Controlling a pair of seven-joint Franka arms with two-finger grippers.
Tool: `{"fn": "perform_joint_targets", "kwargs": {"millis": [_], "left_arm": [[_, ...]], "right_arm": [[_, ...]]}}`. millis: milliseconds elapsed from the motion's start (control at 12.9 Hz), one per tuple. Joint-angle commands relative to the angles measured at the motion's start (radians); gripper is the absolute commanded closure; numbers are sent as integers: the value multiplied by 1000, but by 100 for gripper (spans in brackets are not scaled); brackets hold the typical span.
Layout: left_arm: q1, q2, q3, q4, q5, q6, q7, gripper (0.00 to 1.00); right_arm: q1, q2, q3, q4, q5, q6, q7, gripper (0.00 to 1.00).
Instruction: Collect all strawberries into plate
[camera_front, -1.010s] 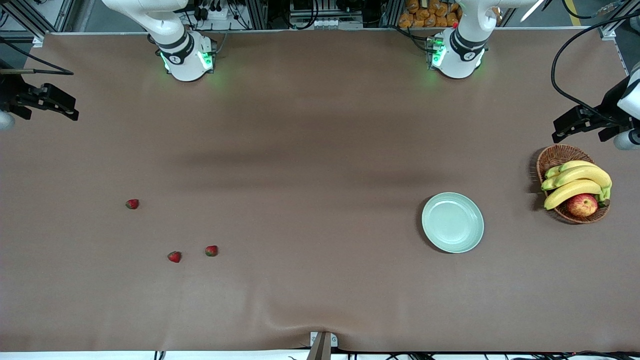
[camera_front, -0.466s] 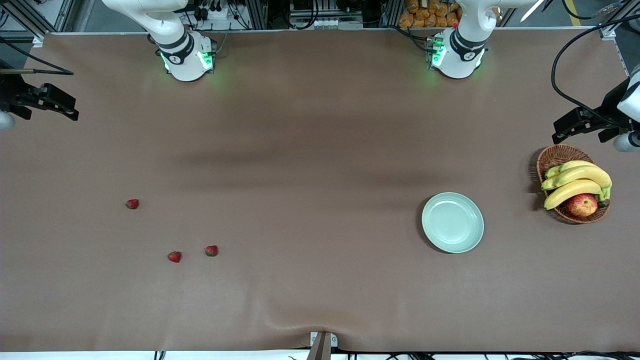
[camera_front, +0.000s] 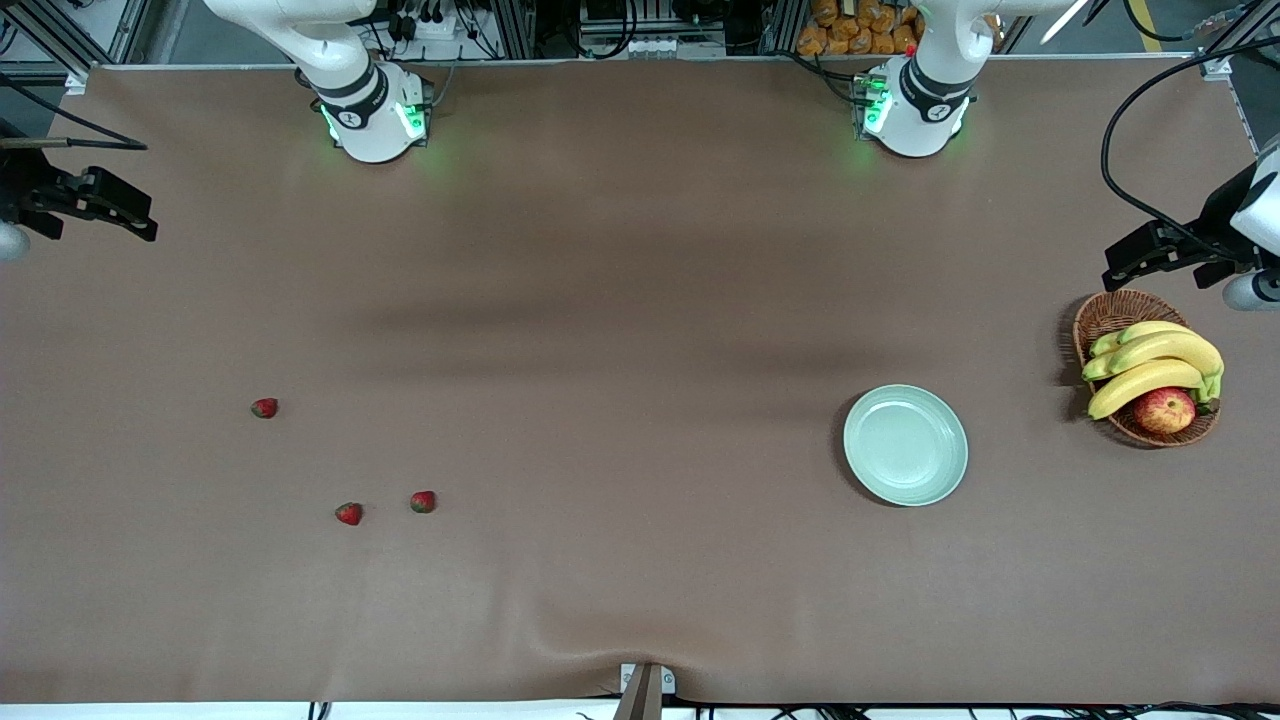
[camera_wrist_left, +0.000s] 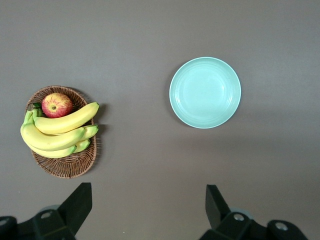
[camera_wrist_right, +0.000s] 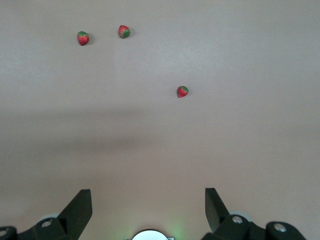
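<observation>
With both jaws spread wide and empty, the right gripper should descend squarely over one strawberry, while the left gripper waits high at the table's edge.

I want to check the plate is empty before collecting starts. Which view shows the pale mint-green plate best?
The left wrist view: the round pale mint-green plate appears large from directly above, with nothing in it. The front view shows it smaller, also bare. The right wrist view misses it.

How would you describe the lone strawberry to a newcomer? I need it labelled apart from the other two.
Start at the right arm's end of the table, well away from the plate. Three strawberries lie there; two sit side by side nearer the front camera. The lone strawberry lies apart, farther from the camera.
</observation>
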Motion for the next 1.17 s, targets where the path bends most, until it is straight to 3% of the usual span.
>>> {"fn": "perform_joint_targets", "kwargs": {"millis": [0, 388, 621, 854, 1087], "left_arm": [[-3, 8, 1, 21, -10, -14, 16, 0], [7, 8, 1, 21, -10, -14, 20, 0], [7, 8, 1, 21, -10, -14, 20, 0], [6, 8, 1, 21, -12, -14, 20, 0], [7, 8, 1, 21, -15, -14, 20, 0]], "right_arm": [[4, -8, -1, 1, -10, -2, -7, 0], [16, 6, -1, 13, 33, 1, -7, 0], [-2, 58, -7, 25, 85, 97, -7, 0], [-5, 156, -9, 25, 119, 246, -8, 0], [-1, 314, -4, 27, 120, 384, -14, 0]]}}
